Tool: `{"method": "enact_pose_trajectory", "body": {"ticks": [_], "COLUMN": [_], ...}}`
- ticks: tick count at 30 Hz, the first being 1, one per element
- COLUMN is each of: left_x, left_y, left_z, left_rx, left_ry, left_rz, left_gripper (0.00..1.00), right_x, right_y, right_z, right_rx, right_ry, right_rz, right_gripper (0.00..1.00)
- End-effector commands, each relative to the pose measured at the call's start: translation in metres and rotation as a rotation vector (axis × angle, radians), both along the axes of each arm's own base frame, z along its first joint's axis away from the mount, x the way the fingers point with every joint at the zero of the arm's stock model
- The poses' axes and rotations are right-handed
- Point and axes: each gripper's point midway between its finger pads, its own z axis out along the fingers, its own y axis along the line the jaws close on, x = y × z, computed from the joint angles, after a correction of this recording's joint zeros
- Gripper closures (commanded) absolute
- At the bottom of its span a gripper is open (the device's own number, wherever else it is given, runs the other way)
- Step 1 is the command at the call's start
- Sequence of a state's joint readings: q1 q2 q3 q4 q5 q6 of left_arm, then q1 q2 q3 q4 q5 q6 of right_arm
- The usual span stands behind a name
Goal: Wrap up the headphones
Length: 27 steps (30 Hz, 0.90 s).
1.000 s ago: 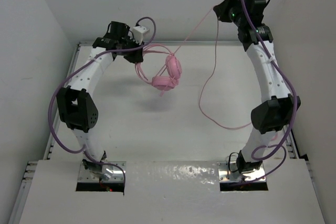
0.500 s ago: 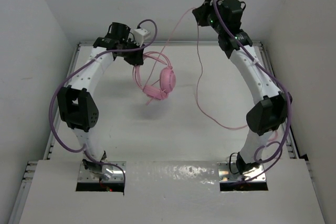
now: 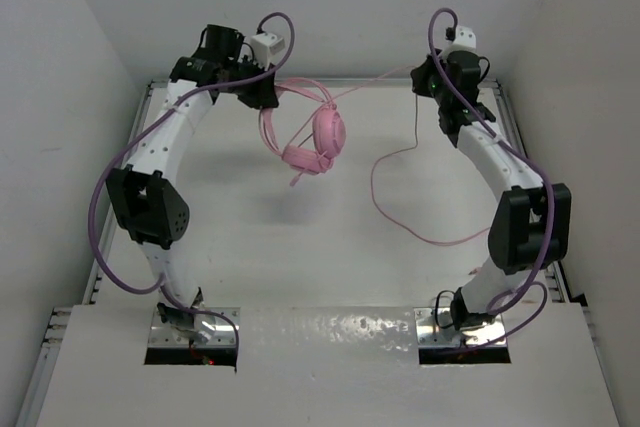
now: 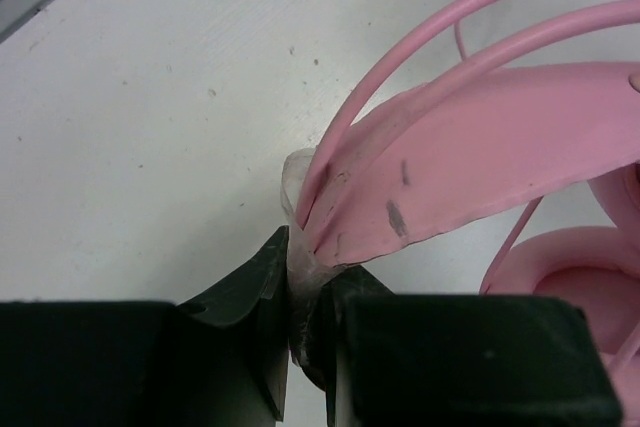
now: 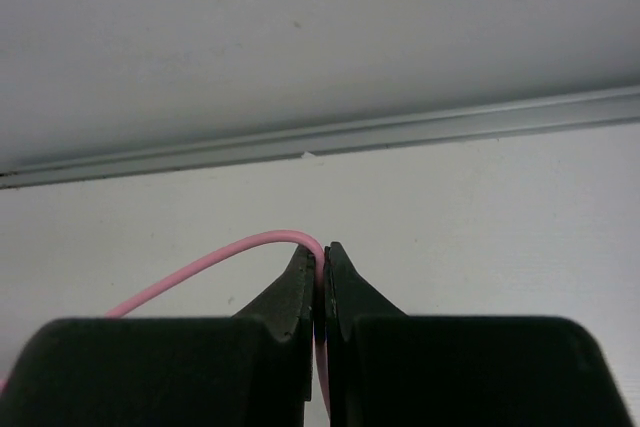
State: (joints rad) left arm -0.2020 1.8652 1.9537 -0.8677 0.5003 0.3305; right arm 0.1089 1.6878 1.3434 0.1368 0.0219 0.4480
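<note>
The pink headphones [image 3: 318, 142] hang in the air above the table, earcups down. My left gripper [image 3: 268, 97] is shut on the pink headband [image 4: 470, 157], close up in the left wrist view, with an earcup [image 4: 570, 277] at the lower right. The thin pink cord [image 3: 385, 202] runs from the headphones across to my right gripper [image 3: 420, 75], then drops in a loose loop onto the table. My right gripper [image 5: 321, 257] is shut on the cord [image 5: 215, 259] near the back rail.
White walls close in the table on the left, back and right. A metal rail [image 5: 400, 132] runs along the back edge. Purple arm cables [image 3: 100, 217] loop beside each arm. The two arm bases [image 3: 190, 327] sit at the near edge.
My right gripper has swung from high near the back wall down, carrying the cord. The headphones have swung slightly. My left gripper has stayed near the same place.
</note>
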Motion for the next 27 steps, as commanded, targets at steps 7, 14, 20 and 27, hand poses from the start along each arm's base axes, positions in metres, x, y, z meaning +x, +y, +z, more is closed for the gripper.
{"method": "enact_pose_trajectory", "body": {"ticks": [7, 14, 20, 27], "left_x": [-0.008, -0.020, -0.036, -0.034], "left_y": [-0.035, -0.033, -0.027, -0.018], "left_z": [0.131, 0.222, 0.283, 0.299], "left_rx": [-0.364, -0.494, -0.567, -0.608], "left_ry": [-0.095, -0.258, -0.397, -0.418], "left_rz": [-0.014, 0.034, 0.041, 0.097], "left_gripper": [1.00, 1.00, 1.00, 1.00], "right_x": [-0.017, -0.032, -0.022, -0.031], "right_y": [0.078, 0.143, 0.165, 0.156], "right_z": [-0.002, -0.070, -0.096, -0.127], "right_rx": [0.026, -0.001, -0.034, -0.074], "right_ry": [-0.085, -0.072, -0.040, 0.035], "right_rz": [0.377, 0.398, 0.404, 0.374], "right_gripper": [0.74, 0.51, 0.41, 0.39]}}
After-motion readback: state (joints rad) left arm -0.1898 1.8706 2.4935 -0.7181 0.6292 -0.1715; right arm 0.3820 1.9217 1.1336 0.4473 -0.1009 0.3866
